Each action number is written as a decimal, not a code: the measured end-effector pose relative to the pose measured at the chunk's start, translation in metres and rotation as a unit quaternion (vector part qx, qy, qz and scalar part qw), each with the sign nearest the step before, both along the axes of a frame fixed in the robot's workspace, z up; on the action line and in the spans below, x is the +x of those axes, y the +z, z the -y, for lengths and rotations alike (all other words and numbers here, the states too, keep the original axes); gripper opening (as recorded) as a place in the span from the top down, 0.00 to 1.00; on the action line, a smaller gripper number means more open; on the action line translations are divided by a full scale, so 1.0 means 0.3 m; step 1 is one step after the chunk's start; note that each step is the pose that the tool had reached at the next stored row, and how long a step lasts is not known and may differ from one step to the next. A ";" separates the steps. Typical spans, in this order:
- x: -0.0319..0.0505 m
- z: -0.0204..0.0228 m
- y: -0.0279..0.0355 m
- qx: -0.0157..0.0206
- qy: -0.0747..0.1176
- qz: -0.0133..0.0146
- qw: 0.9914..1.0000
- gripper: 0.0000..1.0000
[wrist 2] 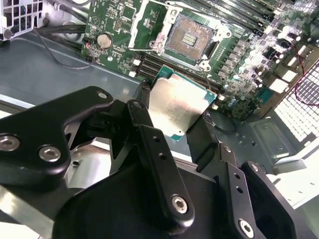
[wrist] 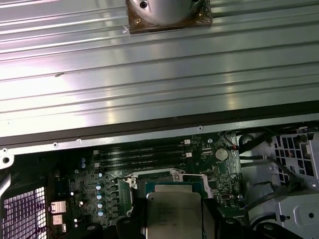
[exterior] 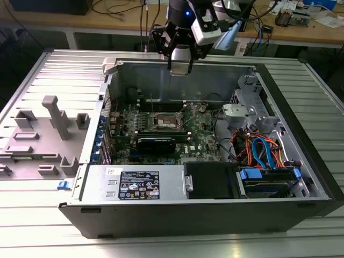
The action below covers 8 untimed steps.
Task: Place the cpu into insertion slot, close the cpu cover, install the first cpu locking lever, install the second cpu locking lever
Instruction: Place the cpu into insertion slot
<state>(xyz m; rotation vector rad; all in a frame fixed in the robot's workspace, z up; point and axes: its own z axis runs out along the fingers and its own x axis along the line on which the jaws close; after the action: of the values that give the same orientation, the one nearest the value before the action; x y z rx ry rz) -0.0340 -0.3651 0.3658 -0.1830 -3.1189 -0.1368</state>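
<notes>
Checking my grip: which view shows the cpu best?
The second wrist view: the cpu shows most of its metal top, gripped by the end effector, with the insertion slot beyond. The first wrist view catches part of it; in the exterior view it is too small to tell.

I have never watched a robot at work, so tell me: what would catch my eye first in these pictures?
A big computer case lies open in the exterior view, with the robot's black hand hanging above its far wall. In the second wrist view the hand grips the cpu, a shiny square chip, and the insertion slot sits bare on the green board beyond it.
</notes>
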 end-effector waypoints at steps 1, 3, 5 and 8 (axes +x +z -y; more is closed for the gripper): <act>-0.001 0.000 0.000 0.000 0.000 0.000 1.000 0.46; -0.002 0.000 0.000 0.000 0.000 0.000 1.000 0.46; -0.002 0.000 -0.001 0.000 0.000 0.000 1.000 0.46; -0.002 0.000 -0.001 0.000 0.000 0.000 1.000 0.46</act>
<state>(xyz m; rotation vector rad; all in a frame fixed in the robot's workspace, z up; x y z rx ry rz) -0.0347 -0.3651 0.3656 -0.1831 -3.1190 -0.1368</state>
